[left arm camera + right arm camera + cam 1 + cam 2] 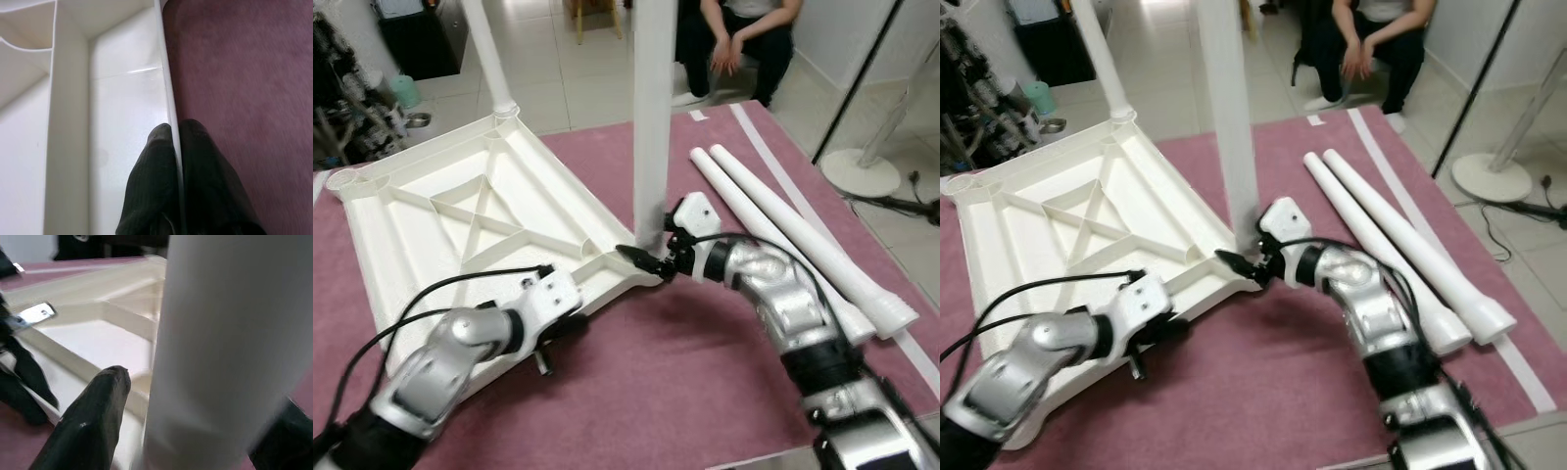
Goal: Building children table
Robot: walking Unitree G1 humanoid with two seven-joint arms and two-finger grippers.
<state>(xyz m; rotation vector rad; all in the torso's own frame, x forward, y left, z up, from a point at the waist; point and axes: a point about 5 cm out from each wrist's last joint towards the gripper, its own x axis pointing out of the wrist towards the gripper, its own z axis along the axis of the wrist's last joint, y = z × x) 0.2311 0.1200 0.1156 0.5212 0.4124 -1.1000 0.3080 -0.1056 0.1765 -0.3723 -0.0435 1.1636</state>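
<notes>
A: The white tabletop (460, 225) lies upside down on the maroon mat (705, 392), ribs showing. One leg (487, 59) stands at the far corner.

B: And a second leg (652, 117) stands upright at the near right corner, the right gripper (651, 257) with its fingers around its base. Not clamped, I'd say, from the right wrist view.

A: The left gripper (175, 161) pinches the tabletop's near rim, fingers together on the thin edge, steadying it.

B: So this looks like leg two being seated in its socket. Next it needs pressing or twisting home.

A: Then the two spare legs (783, 235), lying on the mat to the right. A seated person (739, 39) is watching behind.
</notes>
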